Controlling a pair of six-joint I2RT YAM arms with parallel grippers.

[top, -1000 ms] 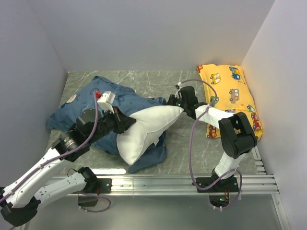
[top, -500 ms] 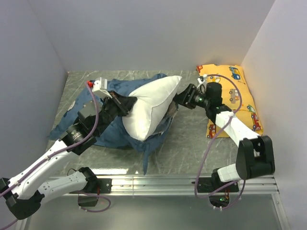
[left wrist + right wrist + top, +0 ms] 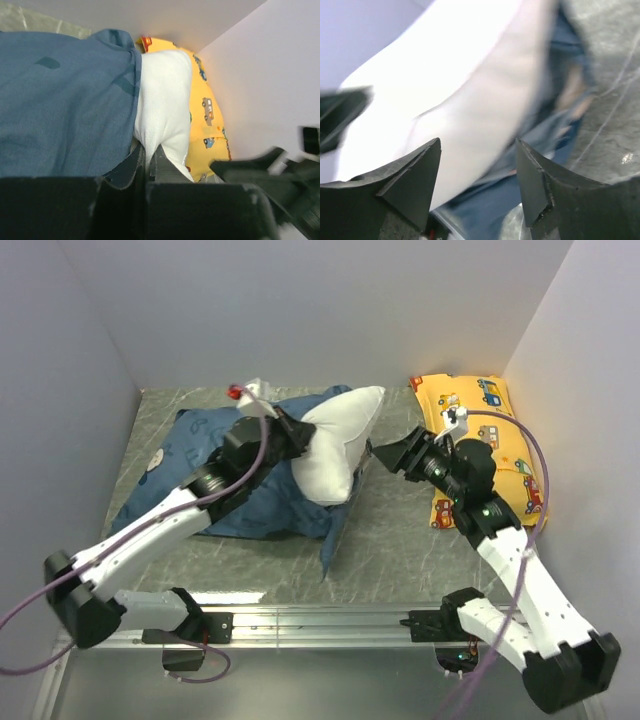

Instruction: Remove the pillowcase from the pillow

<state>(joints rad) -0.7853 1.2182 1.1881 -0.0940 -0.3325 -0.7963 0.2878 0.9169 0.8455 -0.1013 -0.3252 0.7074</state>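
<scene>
Right pincer (image 3: 385, 455) now off pillow (image 3: 338, 440)

Soft, even light fills all views. The right wrist view is motion-blurred, and the pillow (image 3: 470, 100) looks overexposed.

The plump white pillow (image 3: 340, 445) sticks partway out of the right-hand opening of the blue printed pillowcase (image 3: 190, 435), which lies rumpled across the bench's (image 3: 400, 540) left half.
</scene>
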